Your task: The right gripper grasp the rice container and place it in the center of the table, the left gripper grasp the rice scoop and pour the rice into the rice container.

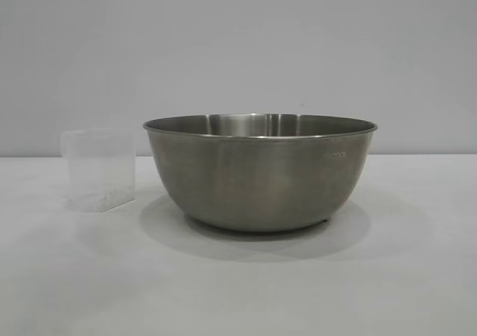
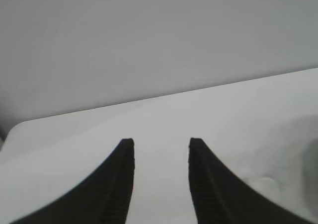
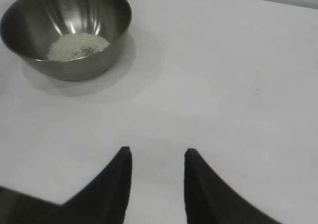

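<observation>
Only overhead: rice (image 3: pixel 77 46) inside container (image 3: pixel 67 30)

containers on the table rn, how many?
2. The rice container, a steel bowl standing mid-table with the rice in its bottom, and the rice scoop, a clear cup standing beside it toward the left arm's side, apart from it. No others show.

Rice (image 3: pixel 78 46) lies in the rice container (image 3: pixel 107 47).

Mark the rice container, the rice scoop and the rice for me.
rice container (image 1: pixel 257 183): exterior view, front of its steel wall.
rice scoop (image 1: pixel 99 168): exterior view, its clear front face.
rice (image 3: pixel 77 46): right wrist view, pile inside the bowl.
</observation>
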### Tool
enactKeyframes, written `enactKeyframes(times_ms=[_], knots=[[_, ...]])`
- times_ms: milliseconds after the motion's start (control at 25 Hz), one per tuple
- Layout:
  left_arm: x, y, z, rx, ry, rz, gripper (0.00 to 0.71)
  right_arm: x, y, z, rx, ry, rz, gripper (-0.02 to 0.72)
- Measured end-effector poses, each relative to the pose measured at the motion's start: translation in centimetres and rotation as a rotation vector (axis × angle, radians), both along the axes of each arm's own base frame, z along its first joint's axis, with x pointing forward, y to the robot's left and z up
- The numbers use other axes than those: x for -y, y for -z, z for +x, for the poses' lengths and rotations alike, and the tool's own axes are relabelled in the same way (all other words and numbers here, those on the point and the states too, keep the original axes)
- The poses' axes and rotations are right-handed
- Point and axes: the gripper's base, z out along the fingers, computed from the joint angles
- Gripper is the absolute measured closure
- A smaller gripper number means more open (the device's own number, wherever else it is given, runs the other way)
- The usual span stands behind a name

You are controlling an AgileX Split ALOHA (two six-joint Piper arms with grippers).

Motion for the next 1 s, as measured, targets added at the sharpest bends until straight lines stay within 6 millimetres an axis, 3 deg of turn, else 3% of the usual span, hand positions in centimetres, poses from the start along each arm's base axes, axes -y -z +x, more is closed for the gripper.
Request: enactKeyframes(times_ms=[640,1000], knots=[[0.2,-0.3,-0.5,0.023,0.023,0.01,0.492,0.0,0.0,0.0,0.0,0.0,0.0,0.455],[-0.1,-3.3,-1.4,0.307,-0.046,-0.017,0.492,0.0,0.0,0.0,0.0,0.0,0.0,0.455]])
